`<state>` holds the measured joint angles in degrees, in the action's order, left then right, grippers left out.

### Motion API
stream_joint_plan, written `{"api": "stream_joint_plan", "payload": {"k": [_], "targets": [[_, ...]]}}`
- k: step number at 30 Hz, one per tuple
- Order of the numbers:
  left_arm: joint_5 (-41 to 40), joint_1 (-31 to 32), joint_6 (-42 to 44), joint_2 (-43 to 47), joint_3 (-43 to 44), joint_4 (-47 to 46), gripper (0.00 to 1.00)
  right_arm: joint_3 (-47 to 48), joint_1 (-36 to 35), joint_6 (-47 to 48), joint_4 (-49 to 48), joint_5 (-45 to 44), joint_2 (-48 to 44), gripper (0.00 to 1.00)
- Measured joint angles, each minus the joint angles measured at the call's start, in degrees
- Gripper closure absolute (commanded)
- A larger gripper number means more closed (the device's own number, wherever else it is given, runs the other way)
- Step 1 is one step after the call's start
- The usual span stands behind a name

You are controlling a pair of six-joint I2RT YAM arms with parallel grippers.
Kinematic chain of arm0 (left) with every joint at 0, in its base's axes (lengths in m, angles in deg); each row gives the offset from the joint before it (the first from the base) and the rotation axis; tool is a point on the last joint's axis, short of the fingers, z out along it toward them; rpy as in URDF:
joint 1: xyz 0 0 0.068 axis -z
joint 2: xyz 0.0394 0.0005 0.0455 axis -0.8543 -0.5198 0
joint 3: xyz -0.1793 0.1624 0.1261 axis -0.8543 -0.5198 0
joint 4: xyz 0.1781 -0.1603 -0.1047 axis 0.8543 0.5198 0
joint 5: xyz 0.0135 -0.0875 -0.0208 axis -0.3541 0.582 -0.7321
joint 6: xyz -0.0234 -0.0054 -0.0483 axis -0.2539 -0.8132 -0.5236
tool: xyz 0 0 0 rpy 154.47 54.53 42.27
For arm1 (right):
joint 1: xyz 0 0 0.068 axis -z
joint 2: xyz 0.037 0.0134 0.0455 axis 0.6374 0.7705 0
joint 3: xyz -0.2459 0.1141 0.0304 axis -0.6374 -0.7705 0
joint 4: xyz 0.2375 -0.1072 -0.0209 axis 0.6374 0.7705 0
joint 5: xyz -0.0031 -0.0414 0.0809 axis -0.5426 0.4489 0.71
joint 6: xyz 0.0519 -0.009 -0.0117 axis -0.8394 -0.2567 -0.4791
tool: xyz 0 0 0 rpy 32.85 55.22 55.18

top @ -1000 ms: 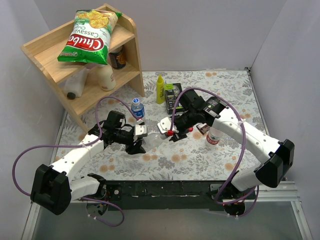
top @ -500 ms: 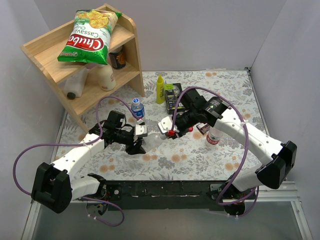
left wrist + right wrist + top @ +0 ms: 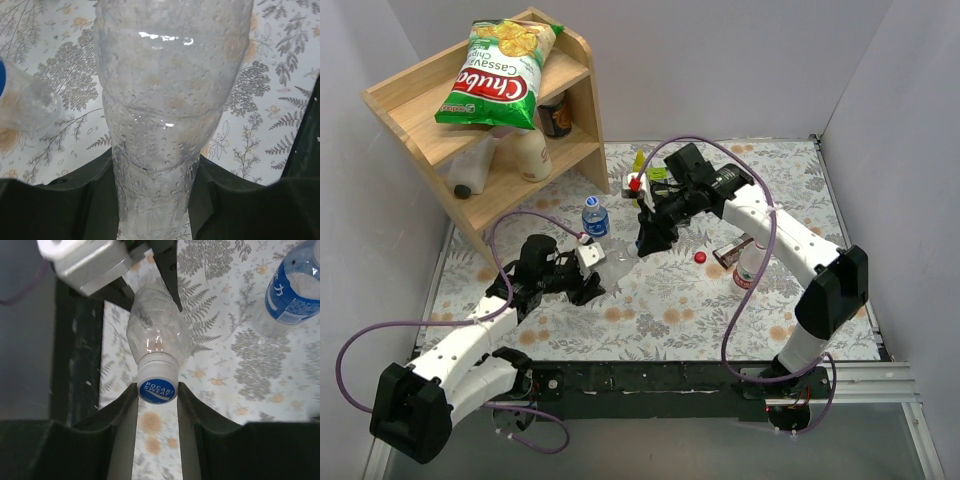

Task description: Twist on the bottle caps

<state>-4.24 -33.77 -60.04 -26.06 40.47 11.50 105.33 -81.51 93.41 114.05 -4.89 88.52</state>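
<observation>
- Your left claw (image 3: 152, 175) is clamped narrow around the body of the unlabelled bottle (image 3: 170, 100), with a finger pressed against each side of the clear plastic.
- Your right claw (image 3: 157, 396) is closed on that bottle's blue cap (image 3: 156, 389). Its two pads touch the cap's sides, and the cap sits on the bottle's neck.
- The unlabelled bottle spans the gap between your two claws, a little left of the middle of the table (image 3: 670, 310). Its body points toward the left claw and its capped end toward the right.
- The blue-labelled bottle (image 3: 596, 220) stands upright just beyond the left claw, and it has a blue top.
- The red cap (image 3: 700, 257) lies loose on the table, right of the right claw and apart from it.
- The red-and-white-labelled bottle (image 3: 748, 268) stands upright near the red cap, on its right. You cannot tell from here whether its neck is open.
</observation>
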Motion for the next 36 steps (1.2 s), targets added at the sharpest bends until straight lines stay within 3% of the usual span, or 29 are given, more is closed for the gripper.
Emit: {"api": "stream_joint_plan", "payload": {"k": [6,7,9,10,13,15,20,24,26,30,36], "targets": [[-8.83,0.46,-4.92,0.74,-1.33,-3.41,1.00,0.61,5.22,-23.12,-8.76,11.08,6.75,0.87],[-10.12,0.46,-5.40,0.44,-1.33,-3.76,1.00,0.61,5.70,-25.75,-10.08,11.96,7.63,0.70],[-11.87,0.57,-6.19,-0.26,-1.33,-4.26,1.00,0.63,6.32,-29.64,-11.91,12.57,8.92,0.54],[-12.50,0.68,-6.62,-0.61,-1.33,-4.42,1.00,0.70,6.47,-30.25,-12.26,12.72,9.27,0.39],[-12.68,0.81,-6.80,-0.98,-1.27,-5.86,1.00,2.14,6.86,-29.81,-9.70,14.60,9.99,0.16],[-12.37,0.61,-6.10,-1.16,-0.74,-6.19,1.00,4.24,7.13,-26.69,-5.33,14.75,9.99,0.10],[-5.88,0.33,1.22,-3.93,2.62,-1.11,1.00,13.73,8.83,-9.29,6.27,11.06,9.81,0.08],[0.87,0.33,8.48,-6.99,5.46,5.49,1.00,14.58,9.14,3.91,11.78,8.70,8.00,0.07],[3.85,0.33,11.15,-7.61,6.21,8.07,1.00,13.99,7.48,12.55,14.93,6.73,7.06,0.11],[8.59,0.33,14.69,-7.82,7.30,11.63,1.00,6.80,0.85,25.53,16.74,2.64,2.01,0.15],[11.76,0.33,16.85,-7.82,7.63,14.08,1.00,-4.13,-4.42,33.99,13.79,-2.12,-7.39,0.31]]}}
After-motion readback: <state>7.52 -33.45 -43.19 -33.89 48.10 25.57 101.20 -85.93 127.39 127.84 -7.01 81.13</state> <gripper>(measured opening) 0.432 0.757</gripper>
